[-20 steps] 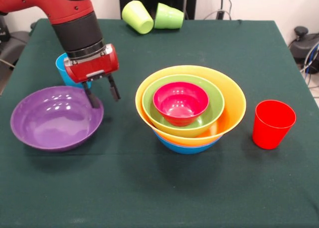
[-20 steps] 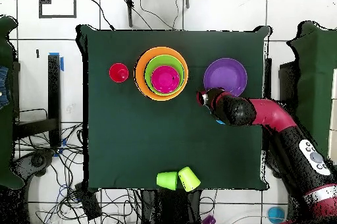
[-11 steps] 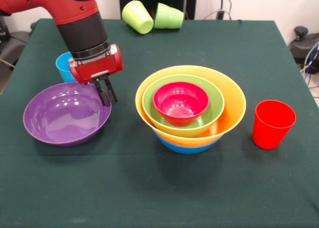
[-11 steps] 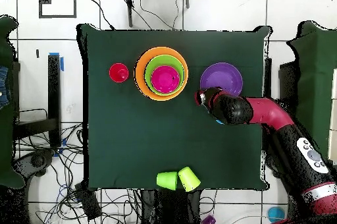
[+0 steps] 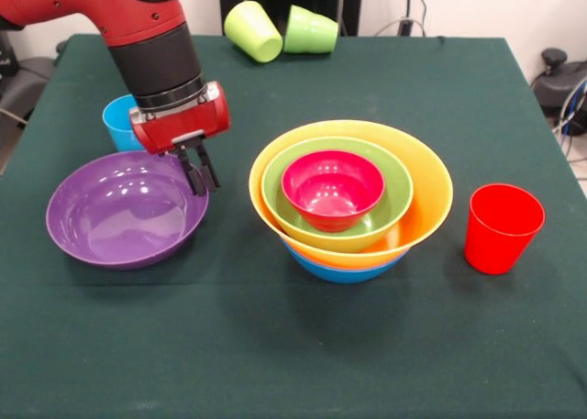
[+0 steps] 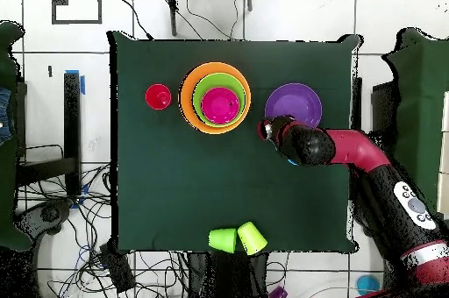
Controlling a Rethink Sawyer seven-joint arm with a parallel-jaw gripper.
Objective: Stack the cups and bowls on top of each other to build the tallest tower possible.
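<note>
you're looking at the tower (image 5: 351, 199) near the middle of the green table (image 5: 275, 346): a blue bowl (image 5: 341, 270) at the bottom, the large orange bowl (image 5: 426, 199) nested in it, the green bowl (image 5: 390, 203) inside that, and the small red bowl (image 5: 332, 190) sitting upright in the green one. take that tower as your landmark.

on the tower's left in the front view, a purple bowl (image 5: 119, 213) rests open side up on the cloth, close to the tower but not touching it. you can see only one purple rim there; whether a second bowl sits under it cannot be told. the gripper (image 5: 199, 171) hangs over the purple bowl's rim on the side nearest the tower, fingers pointing down. its two dark fingers look close together with only a thin gap. whether the tips touch the rim cannot be told.

behind the purple bowl, partly hidden by the arm (image 5: 147, 34), stands the sky blue cup (image 5: 119, 121), upright. on the tower's right stands the red cup (image 5: 502, 226), upright, open end up, near the tower and apart from it. far behind the tower, at the table's far edge, the yellow-green cup (image 5: 253, 30) and the green cup (image 5: 310, 30) lie on their sides, touching each other.

in the overhead view the tower (image 6: 216, 98) sits between the red cup (image 6: 159, 96) and the purple bowl (image 6: 294, 104), all three in one row.
</note>
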